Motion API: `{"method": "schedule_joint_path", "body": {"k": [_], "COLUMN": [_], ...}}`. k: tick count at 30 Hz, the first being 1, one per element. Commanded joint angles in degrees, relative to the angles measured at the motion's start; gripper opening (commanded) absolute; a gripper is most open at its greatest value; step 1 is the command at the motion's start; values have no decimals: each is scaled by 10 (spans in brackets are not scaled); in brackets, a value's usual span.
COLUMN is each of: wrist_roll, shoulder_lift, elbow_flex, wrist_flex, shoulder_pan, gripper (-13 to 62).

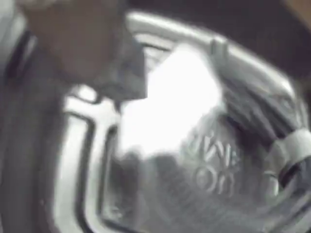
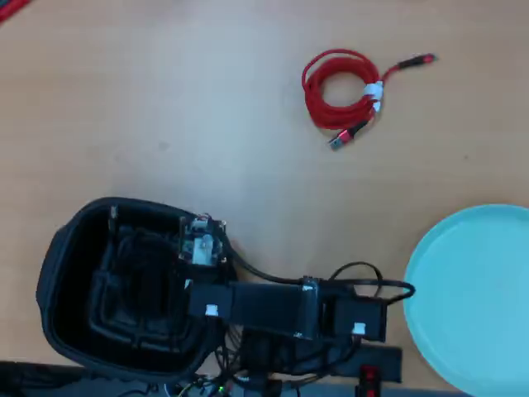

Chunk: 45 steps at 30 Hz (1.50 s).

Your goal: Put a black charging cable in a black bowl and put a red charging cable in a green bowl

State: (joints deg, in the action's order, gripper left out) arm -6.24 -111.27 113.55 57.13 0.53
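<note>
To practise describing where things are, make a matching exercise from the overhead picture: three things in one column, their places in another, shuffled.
Things:
1. red cable
2. green bowl
3. black bowl

Places in the overhead view:
A. lower left, with the robot arm reaching over it
B. right edge, partly cut off
C. top, alone on the bare table

Pairs: 1-C, 2-B, 3-A

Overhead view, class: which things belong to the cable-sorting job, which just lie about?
Job: coiled red charging cable; deep squarish black bowl; shallow mint-green round dish; coiled black cable in wrist view.
Lying about: red object at top-left edge; thin loose black wires.
</note>
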Motion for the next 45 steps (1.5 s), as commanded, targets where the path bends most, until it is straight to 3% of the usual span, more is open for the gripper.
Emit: {"method": "schedule_joint_path", "body": {"k": [1,9,17,21,26,32,45], "wrist_roll": [2,2,-9,-21,-18,-21,-18], "shoulder_lift": [-5,-9,1,73,164,256,265], "elbow_flex": [-40,-109,-336,-410,-441,-458,-475], "wrist_flex": [-2,108,274,296,263,226,238], "shoulder_pan": [1,-46,-163,-253,-403,-495,-596], "gripper": [487,501,503,503,501,501,502]}}
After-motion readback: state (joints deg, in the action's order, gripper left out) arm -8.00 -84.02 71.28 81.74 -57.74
